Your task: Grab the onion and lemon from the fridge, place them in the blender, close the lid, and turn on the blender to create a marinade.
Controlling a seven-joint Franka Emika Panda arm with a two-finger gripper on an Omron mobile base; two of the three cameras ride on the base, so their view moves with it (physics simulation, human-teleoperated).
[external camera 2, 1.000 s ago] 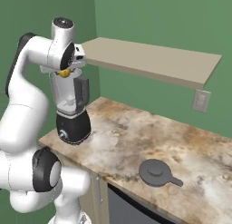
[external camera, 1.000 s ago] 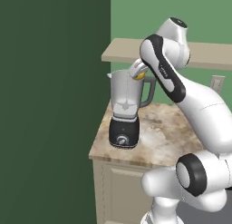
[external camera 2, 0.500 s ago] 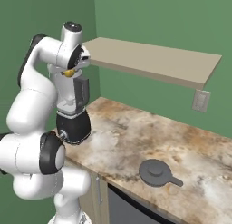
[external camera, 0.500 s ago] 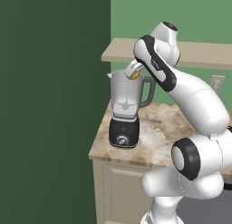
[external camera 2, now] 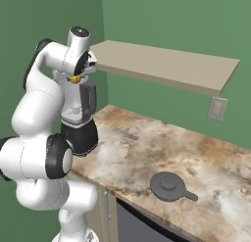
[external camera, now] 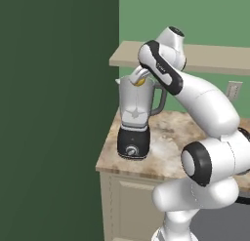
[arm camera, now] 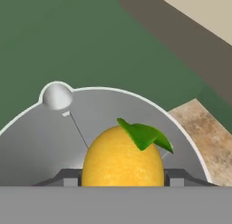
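My gripper (external camera: 140,79) hangs just above the open mouth of the blender (external camera: 136,104), shut on the lemon (external camera: 140,82). In the hand view the yellow lemon (arm camera: 122,160) with its green leaf sits between the two dark fingertips (arm camera: 67,178), and the jug's grey inside (arm camera: 41,137) lies right behind it. The blender (external camera 2: 80,119) stands on its black base at the counter's left end, with the lemon (external camera 2: 75,79) at its rim. Further right on the counter, the dark grey lid (external camera 2: 168,185) lies flat. The onion and the fridge are out of view.
A beige wall shelf (external camera 2: 166,64) runs close beside the gripper, behind and to the right of the jug. A dark green panel (external camera: 53,113) stands immediately left of the counter. The marbled counter (external camera 2: 162,148) stretches to the right, with a wall socket (external camera 2: 216,108) behind it.
The upper arm has swung round and the gripper with the lemon has shifted slightly towards the middle of the jug's mouth. The blender and lid have not moved.
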